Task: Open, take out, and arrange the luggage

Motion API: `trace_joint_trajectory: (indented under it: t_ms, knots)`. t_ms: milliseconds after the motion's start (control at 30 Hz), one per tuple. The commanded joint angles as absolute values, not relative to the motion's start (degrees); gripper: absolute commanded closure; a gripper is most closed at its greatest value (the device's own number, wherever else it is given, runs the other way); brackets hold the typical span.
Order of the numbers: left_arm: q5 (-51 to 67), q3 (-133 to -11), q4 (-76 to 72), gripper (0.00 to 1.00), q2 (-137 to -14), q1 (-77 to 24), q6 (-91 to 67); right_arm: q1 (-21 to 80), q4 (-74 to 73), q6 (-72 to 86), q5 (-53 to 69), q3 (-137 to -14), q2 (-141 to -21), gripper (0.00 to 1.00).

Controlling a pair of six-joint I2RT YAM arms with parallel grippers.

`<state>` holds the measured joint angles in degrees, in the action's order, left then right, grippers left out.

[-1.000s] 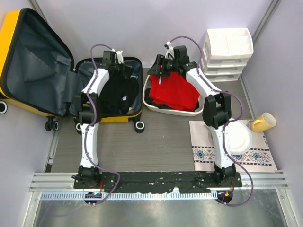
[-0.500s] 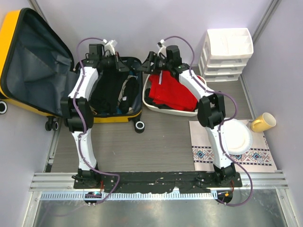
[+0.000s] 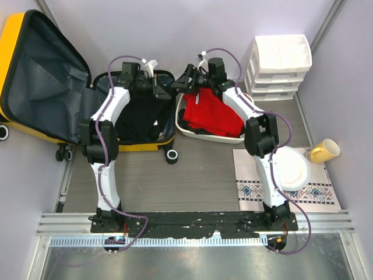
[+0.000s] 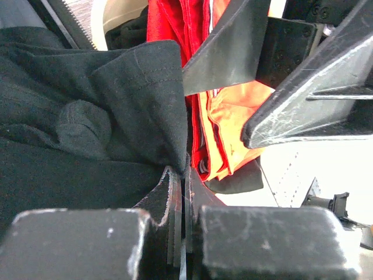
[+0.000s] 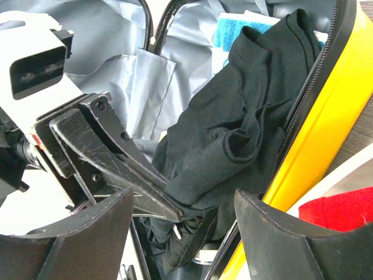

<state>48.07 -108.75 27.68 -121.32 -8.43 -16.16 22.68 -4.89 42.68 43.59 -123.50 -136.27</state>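
Luggage (image 3: 41,81) lies open at far left, lid tipped up to the left. My left gripper (image 4: 182,175) is pinched tight on black cloth (image 4: 87,116) at the case's right rim. Right gripper (image 5: 183,221) faces it, fingers spread wide, holding nothing, beside the basin (image 3: 210,139) of red clothes (image 3: 213,114).

One large yellow hard-shell suitcase (image 3: 44,76), one white plastic basin (image 3: 210,138), one white three-drawer plastic organizer (image 3: 282,55), one yellow mug (image 3: 322,151), one round white plate (image 3: 293,169), one patterned cloth placemat (image 3: 317,195), two white robot arms (image 3: 104,169). Red fabric clothing (image 3: 213,114) and black fabric clothing (image 3: 137,119): piece count unclear.
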Motion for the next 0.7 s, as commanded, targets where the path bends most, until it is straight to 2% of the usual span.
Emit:
trace_joint_trajectory:
  t_ms: [0,400,667]
  knots:
    - [53.35,-109.34,23.64,1.00,-116.81,-8.96,-17.40,22.94,-3.34,43.77,43.42,-124.01,-135.79,0.24]
    - [57.22,-104.16,17.50,1.00,-112.07,-9.84,-18.72,23.64,-2.55,44.03,44.03,-124.72,-136.14,0.24]
    - [53.62,-101.95,14.33,1.00,-111.01,-10.72,-16.61,23.91,-2.11,44.21,46.05,-124.19,-135.44,0.24]
